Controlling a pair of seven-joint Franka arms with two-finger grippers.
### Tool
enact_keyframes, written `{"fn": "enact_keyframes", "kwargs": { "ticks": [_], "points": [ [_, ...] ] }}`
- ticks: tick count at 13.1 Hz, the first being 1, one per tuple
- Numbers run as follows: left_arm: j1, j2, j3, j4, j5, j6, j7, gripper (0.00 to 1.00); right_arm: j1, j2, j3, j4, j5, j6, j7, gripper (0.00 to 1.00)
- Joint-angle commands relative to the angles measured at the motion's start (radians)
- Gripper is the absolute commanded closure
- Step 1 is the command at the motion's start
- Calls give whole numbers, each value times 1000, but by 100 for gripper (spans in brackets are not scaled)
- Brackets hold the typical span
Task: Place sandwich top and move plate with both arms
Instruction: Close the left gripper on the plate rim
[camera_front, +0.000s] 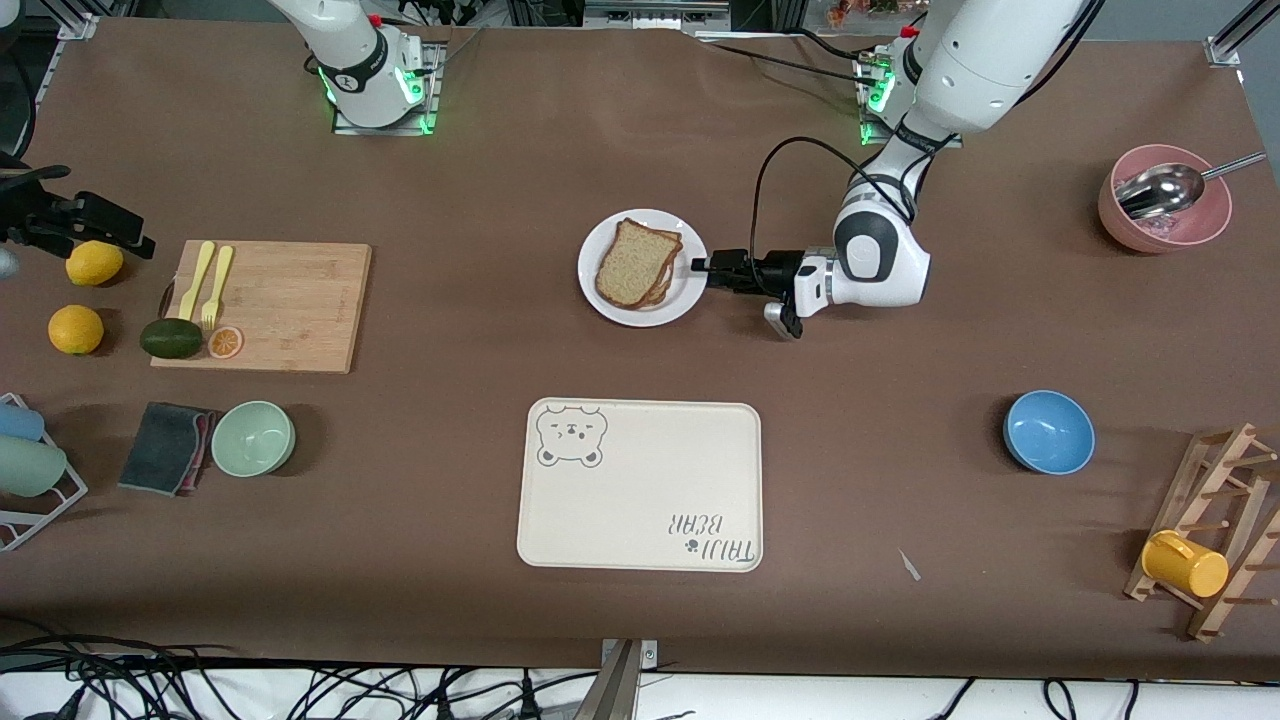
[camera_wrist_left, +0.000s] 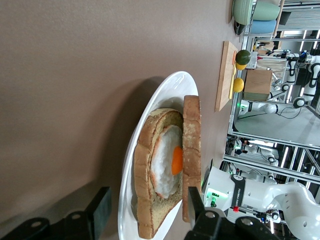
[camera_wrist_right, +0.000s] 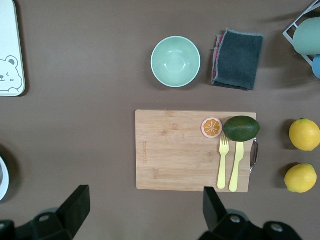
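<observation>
Brown surface (camera_front: 900, 330) carries cream tray (camera_front: 640, 485), empty, nearer front camera than plate (camera_front: 603, 295). Plate sits mid-surface; sandwich top (camera_front: 628, 262) already laid on egg slice (camera_wrist_left: 162, 170), offset, long axis slanting from tray side up toward left arm's end. You judge: stacking done, two-arm plate move left. Left tool (camera_front: 706, 268) lies level at plate rim, fingers spread either side of rim, not yet pinching. Right tool (camera_wrist_right: 145, 207) hangs spread over cutting board (camera_front: 290, 305), holding nothing; bring it over.
</observation>
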Motion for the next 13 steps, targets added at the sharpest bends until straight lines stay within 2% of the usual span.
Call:
{"fn": "enact_keyframes", "kwargs": {
  "ticks": [1,2,3,4,13],
  "points": [
    [-15,20,5,13,-40,12,34,31,-6,5,-1,16,16,-16,-10,0],
    [-25,21,5,13,-42,14,34,32,-6,5,-1,16,16,-14,-10,0],
    [-29,21,5,15,-42,29,34,38,-6,5,-1,16,16,-16,-10,0],
    [-31,22,5,13,-42,32,33,50,-6,5,-1,16,16,-14,-10,0],
    [-68,33,5,18,-74,66,36,52,-6,5,-1,16,16,-16,-10,0]
  ]
}}
